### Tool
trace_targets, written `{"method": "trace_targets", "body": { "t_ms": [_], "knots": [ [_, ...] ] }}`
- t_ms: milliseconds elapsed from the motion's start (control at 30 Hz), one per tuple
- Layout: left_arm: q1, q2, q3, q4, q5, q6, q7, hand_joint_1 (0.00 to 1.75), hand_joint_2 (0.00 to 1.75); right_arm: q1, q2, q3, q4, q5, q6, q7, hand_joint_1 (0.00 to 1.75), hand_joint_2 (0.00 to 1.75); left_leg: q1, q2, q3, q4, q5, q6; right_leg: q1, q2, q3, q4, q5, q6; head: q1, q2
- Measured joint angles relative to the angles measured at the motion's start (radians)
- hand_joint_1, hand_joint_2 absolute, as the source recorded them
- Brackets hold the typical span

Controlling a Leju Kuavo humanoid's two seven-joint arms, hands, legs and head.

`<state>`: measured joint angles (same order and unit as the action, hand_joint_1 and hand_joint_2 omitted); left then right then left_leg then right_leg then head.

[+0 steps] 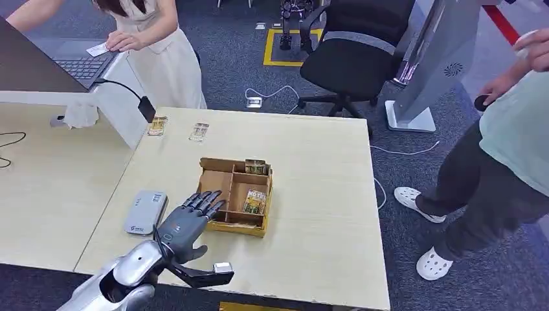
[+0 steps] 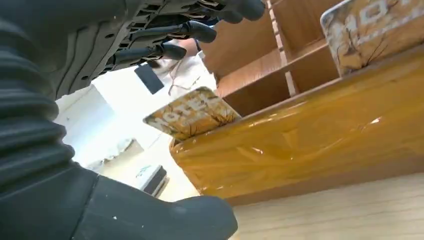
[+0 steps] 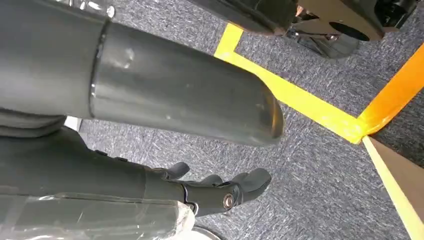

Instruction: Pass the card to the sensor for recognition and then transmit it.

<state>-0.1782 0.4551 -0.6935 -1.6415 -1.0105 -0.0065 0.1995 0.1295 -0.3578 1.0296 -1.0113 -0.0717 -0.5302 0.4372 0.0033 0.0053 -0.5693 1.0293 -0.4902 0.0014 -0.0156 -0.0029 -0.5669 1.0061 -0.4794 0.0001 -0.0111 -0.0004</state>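
- Reach is the step in hand, by my reading: the left hand [image 1: 188,223] hovers at the near left edge of the box [image 1: 215,176], fingers apart, holding nothing.
- Right hand [image 3: 220,192] hangs over the carpet, fingers loosely curled, empty as far as I can tell.
- Card [image 1: 254,201] stands tilted in the box's near right compartment; a second card [image 1: 256,167] stands in the far right one. Two more lie flat on the table [image 1: 311,214] beyond the box.
- Sensor [image 1: 145,212], a flat grey pad, lies just left of the hand.
- Next move, as I judge it: shift the fingers right over the divider and pinch the card's top edge, which stands clear of the box wall.
- Card looks thin and stiff, glossy, printed in yellow-brown with lettering; corners are rounded in the left wrist view.
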Motion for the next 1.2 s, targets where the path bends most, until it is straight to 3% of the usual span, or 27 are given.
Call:
{"method": "trace_targets", "body": {
  "t_ms": [167,367,800,1200],
  "knots": [
    [0.004,-0.008,0.014,0.005,0.002,0.000,0.000,0.00,1.75,0.004,0.000,-0.006,-0.007,0.009,0.000,0.009,0.00,0.00,0.000,0.000,0.000,0.000,0.000,0.000,0.000,0.000,0.000,0.000,0.000,0.000,0.000,0.000],
    [0.005,-0.013,0.033,0.004,0.044,0.000,-0.043,0.00,1.75,0.012,0.000,-0.015,-0.014,0.021,0.002,0.012,0.00,0.00,0.000,0.000,0.000,0.000,0.000,0.000,0.000,0.000,0.000,0.000,0.000,0.000,0.000,0.000],
    [-0.002,-0.030,0.129,-0.018,0.026,0.002,-0.001,0.00,1.75,0.037,0.000,-0.047,-0.037,0.051,0.007,0.034,0.00,0.00,0.000,0.000,0.000,0.000,0.000,0.000,0.000,0.000,0.000,0.000,0.000,0.000,0.000,0.000],
    [0.000,-0.034,0.146,-0.018,-0.001,0.002,0.013,0.00,1.75,0.043,0.000,-0.063,-0.054,0.062,0.011,0.044,0.00,0.00,0.000,0.000,0.000,0.000,0.000,0.000,0.000,0.000,0.000,0.000,0.000,0.000,0.000,0.000]
  ]
}}
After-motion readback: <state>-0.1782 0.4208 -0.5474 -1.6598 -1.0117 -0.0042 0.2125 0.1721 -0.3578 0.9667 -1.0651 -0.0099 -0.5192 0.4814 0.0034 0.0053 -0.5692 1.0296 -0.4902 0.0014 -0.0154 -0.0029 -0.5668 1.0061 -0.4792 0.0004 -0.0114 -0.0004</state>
